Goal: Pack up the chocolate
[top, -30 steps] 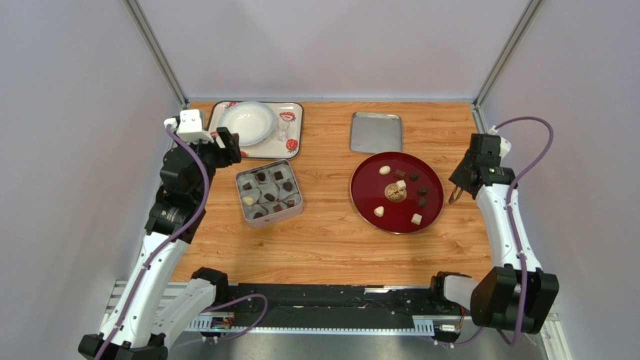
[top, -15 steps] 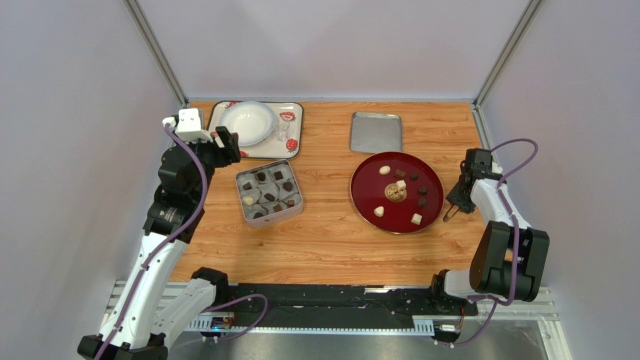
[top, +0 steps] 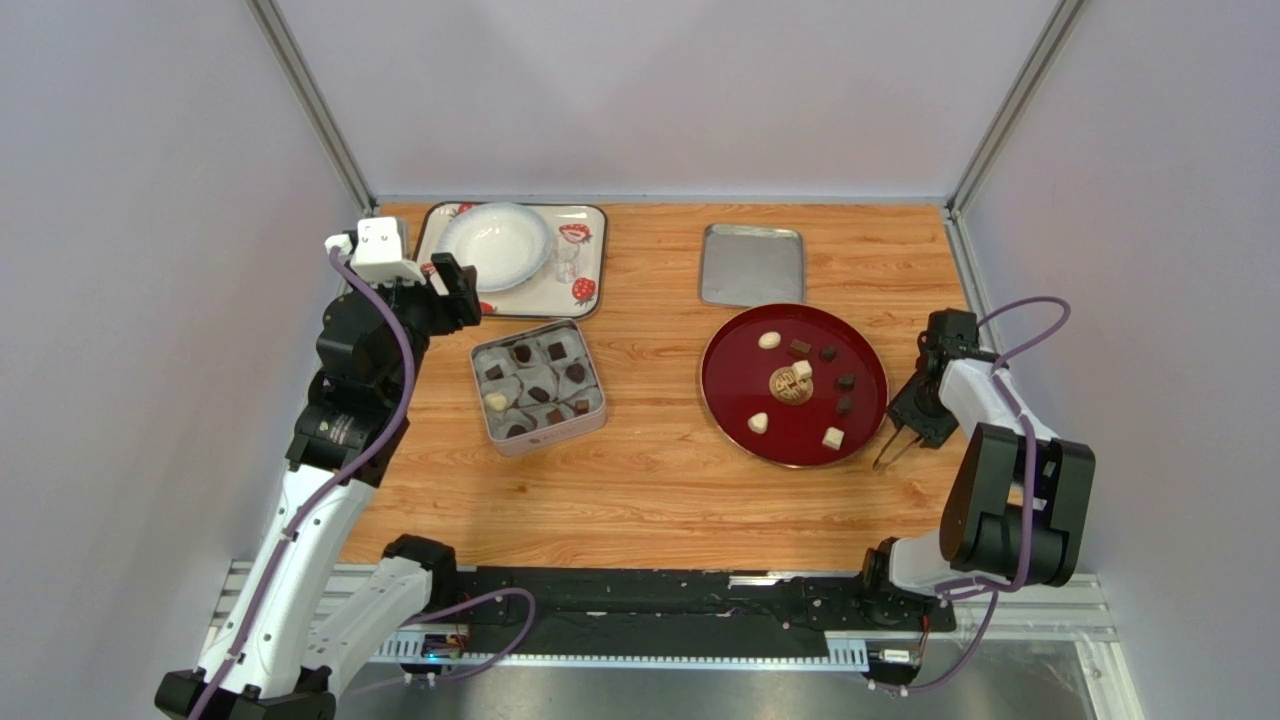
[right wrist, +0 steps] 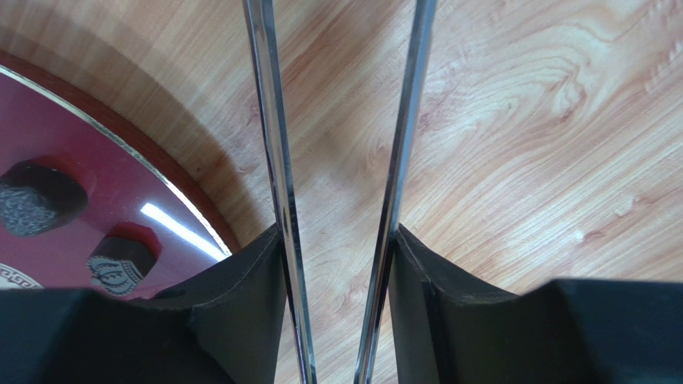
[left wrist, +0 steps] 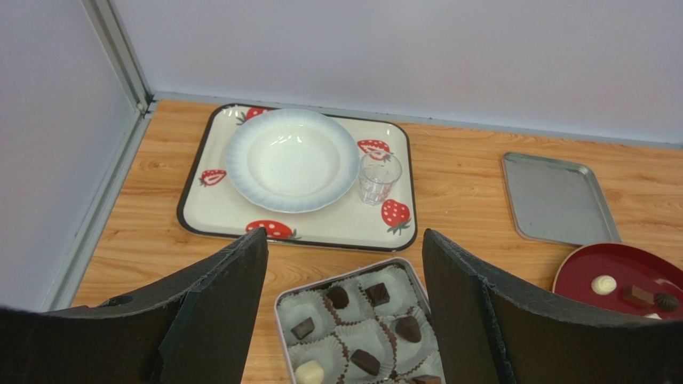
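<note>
A square tin with paper cups holds several chocolates, mostly dark and one white; it also shows in the left wrist view. More chocolates, dark and cream-white, lie on the round red plate. My left gripper is open and empty, above and behind the tin. My right gripper is shut on metal tongs, low over the wood just right of the plate rim. The tong tips stand apart and hold nothing. Two dark chocolates lie near that rim.
A strawberry-print tray with a white bowl and a small glass stands at the back left. A flat silver lid lies behind the red plate. Frame posts and walls close in both sides.
My right arm has folded down and its gripper has moved nearer and lower beside the plate's right rim, tongs still held. The left arm has not moved.
</note>
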